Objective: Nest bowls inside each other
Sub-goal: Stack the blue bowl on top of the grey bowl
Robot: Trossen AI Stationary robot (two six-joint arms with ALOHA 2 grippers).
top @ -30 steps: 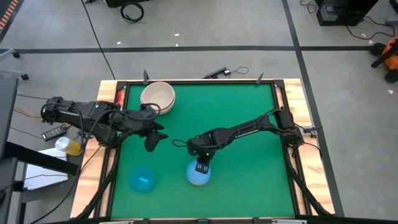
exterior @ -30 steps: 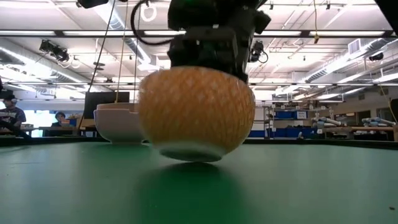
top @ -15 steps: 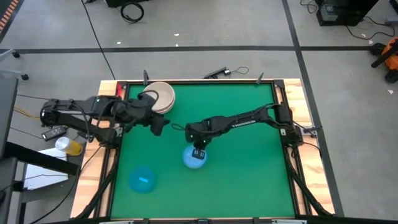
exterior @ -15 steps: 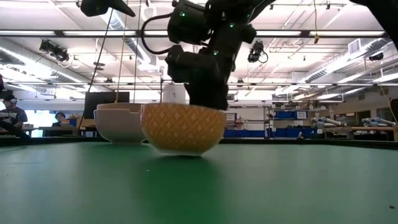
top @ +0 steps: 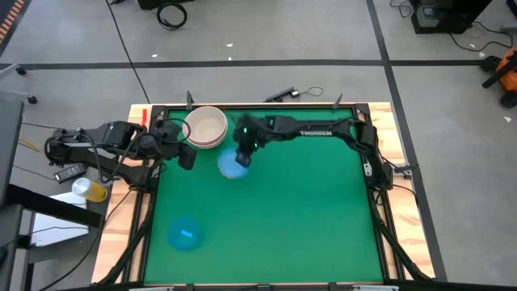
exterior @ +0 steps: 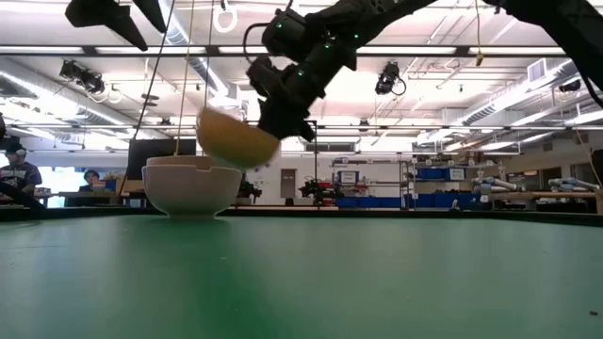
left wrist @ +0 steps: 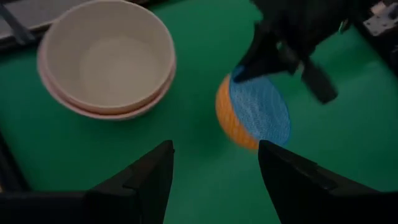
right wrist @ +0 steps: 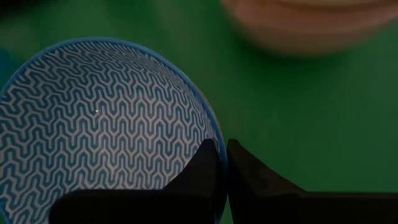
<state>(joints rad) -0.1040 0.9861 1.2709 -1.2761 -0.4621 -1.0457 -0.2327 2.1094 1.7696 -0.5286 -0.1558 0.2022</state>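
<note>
The right hand (top: 241, 153), pinched on the rim of the patterned blue bowl (top: 233, 165), has been carried from the worktop's (top: 307, 210) middle to 11 o'clock, beside the stacked pale bowls (top: 204, 127); nesting seems imminent. The left hand (top: 187, 155) is held spread nearby.

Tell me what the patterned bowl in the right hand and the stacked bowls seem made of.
Patterned bowl: likely plastic, matte; a crisp blue zigzag print inside, orange outside, thin rim. Stacked bowls: probably plastic too, cream over pinkish tan, smooth with a dull sheen. Ceramic cannot be excluded.
</note>
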